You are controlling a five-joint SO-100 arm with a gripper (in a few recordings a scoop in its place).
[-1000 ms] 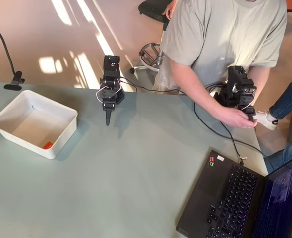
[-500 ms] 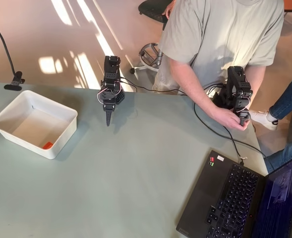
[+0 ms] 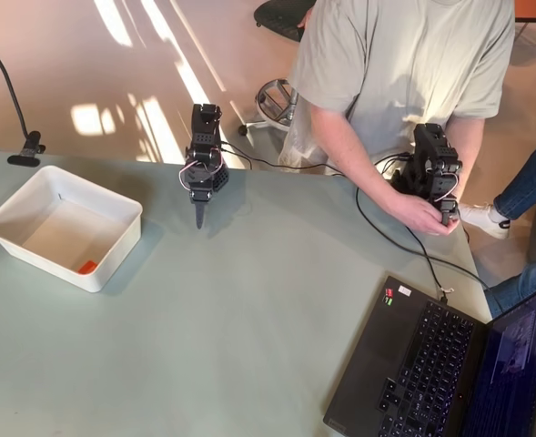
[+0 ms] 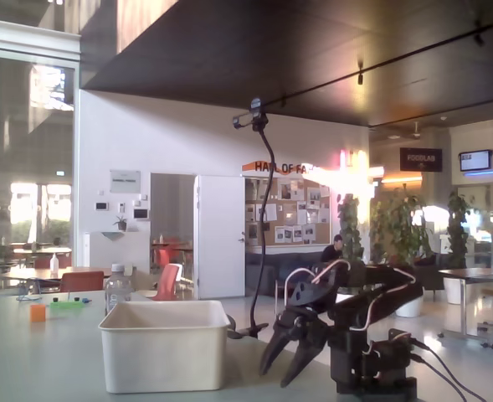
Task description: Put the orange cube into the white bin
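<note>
The orange cube (image 3: 86, 267) lies inside the white bin (image 3: 31, 196), in its front corner near the wall. The bin stands at the left of the table in the overhead view. In the fixed view the bin (image 4: 164, 345) hides the cube behind its wall. My gripper (image 3: 197, 220) hangs over the table to the right of the bin, well apart from it, pointing down the picture. From the side, my gripper (image 4: 274, 378) tilts down with its two dark fingers a little apart and nothing between them.
A laptop (image 3: 450, 364) sits at the table's lower right. A person (image 3: 404, 64) sits behind the far edge. A camera clamp (image 3: 26, 150) grips the far left edge. Another small orange block (image 4: 37, 312) and a green thing (image 4: 66, 306) lie farther off.
My gripper has drawn back slightly toward its base. The cube stays put in the bin.
</note>
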